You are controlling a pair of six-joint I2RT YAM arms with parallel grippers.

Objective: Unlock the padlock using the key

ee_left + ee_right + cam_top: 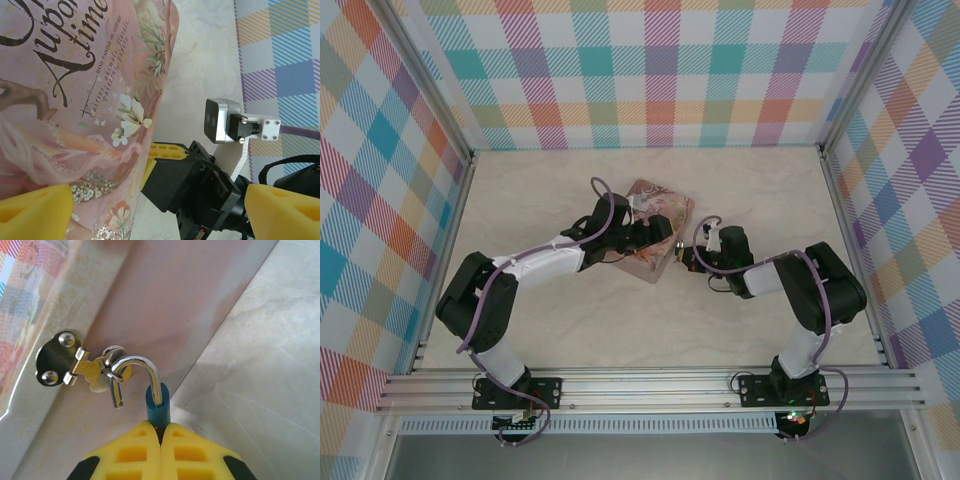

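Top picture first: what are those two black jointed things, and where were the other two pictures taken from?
They are two robot arms bolted to the table's near edge, filmed from above. Each wrist carries its own camera. The left wrist picture looks past the left tool's open yellow fingers at a pink illustrated tin. The right wrist picture shows the right tool shut on a small blue padlock, whose silver shackle hooks through the tin's clasp.
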